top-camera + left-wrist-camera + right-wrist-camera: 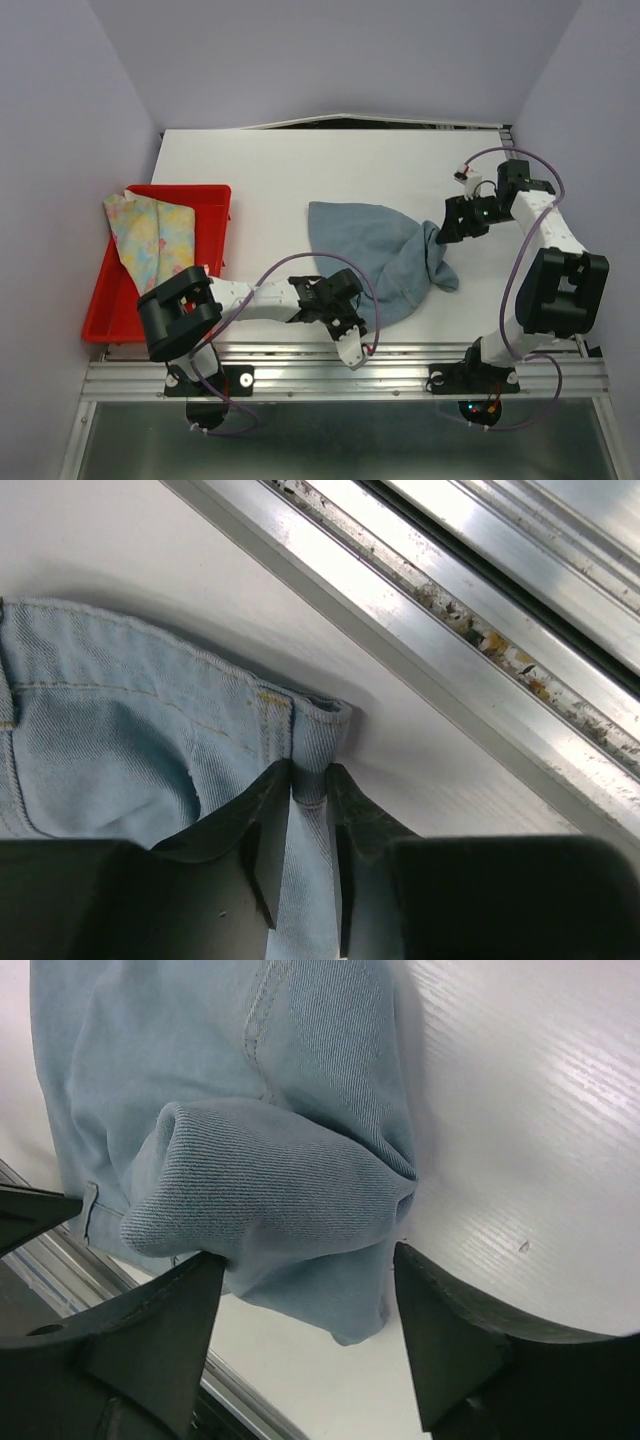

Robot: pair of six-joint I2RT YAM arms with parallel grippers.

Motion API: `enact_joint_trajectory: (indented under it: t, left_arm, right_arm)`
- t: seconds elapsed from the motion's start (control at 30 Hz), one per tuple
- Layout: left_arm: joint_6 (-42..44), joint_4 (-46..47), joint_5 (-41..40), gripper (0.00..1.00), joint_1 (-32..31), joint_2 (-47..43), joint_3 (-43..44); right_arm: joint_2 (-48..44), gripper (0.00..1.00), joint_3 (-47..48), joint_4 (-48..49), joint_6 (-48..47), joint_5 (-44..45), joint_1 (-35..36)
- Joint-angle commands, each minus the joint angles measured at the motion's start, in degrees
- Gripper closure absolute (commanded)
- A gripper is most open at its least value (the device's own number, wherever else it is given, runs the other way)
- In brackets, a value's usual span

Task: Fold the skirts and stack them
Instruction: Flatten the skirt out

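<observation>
Two skirts. Floral skirt point(150, 235): draped over red tray point(214, 192), left of frame. Left gripper point(310, 772): lower centre, jaws nipped together on the edge of the denim skirt point(370, 250). Denim skirt: crumpled at centre of table point(270, 160). Right gripper point(307, 1255): right of centre, jaws wide apart astride a bunched denim fold, not clamped.

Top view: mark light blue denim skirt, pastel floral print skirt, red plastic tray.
light blue denim skirt point(368, 252), top view, mid cloth
pastel floral print skirt point(150, 235), top view, centre
red plastic tray point(212, 215), top view, bare floor
</observation>
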Motion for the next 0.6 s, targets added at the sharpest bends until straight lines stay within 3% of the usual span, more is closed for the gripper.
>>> enact_joint_trajectory:
  t: [0.0, 0.03, 0.07, 0.13, 0.23, 0.27, 0.33, 0.47, 0.53, 0.57]
  left_arm:
    - [-3.1, -0.1, 0.7, 0.82, -0.6, -2.7, 1.7]
    - [-5.4, -0.1, 0.7, 0.90, -0.5, -3.7, 2.5]
    - [-8.6, -2.6, 2.6, 1.00, -0.1, -4.9, 4.7]
    - [-18.3, -6.5, 7.3, 1.00, 3.7, -9.1, 7.8]
    - [-28.7, -12.7, 17.9, 1.00, 8.9, -14.7, 14.1]
    - [-36.4, -12.8, 23.3, 1.00, 13.3, -16.1, 16.4]
    - [-47.2, -9.1, 26.6, 1.00, 18.8, -20.1, 17.7]
    - [-63.1, 0.3, 26.2, 1.00, 25.8, -20.4, 17.0]
    - [-72.9, 2.4, 21.1, 1.00, 29.1, -15.0, 18.0]
    - [-73.0, 3.2, 19.8, 1.00, 30.5, -12.7, 18.5]
  right_arm:
    - [0.4, 0.32, -0.6, 4.5, 2.1, -2.0, 1.2]
    - [0.7, 0.32, -0.6, 5.0, 2.2, -1.9, 1.2]
    - [1.0, 0.40, -0.6, 5.3, 2.1, -1.5, 1.2]
    - [2.5, 0.47, -0.2, 6.4, 2.1, 0.3, 1.2]
    - [4.1, 0.48, 0.2, 9.2, 2.7, 4.1, 1.2]
    - [4.6, 0.48, 0.6, 9.8, 2.8, 4.8, 1.2]
    - [6.1, 0.50, 2.4, 10.5, 3.1, 5.2, 1.2]
    - [7.4, 0.42, 5.8, 10.6, 3.4, 6.0, 1.2]
    - [7.2, 0.33, 8.6, 10.3, 3.3, 6.3, 1.2]
    - [7.2, 0.29, 9.5, 10.2, 3.3, 6.3, 1.2]
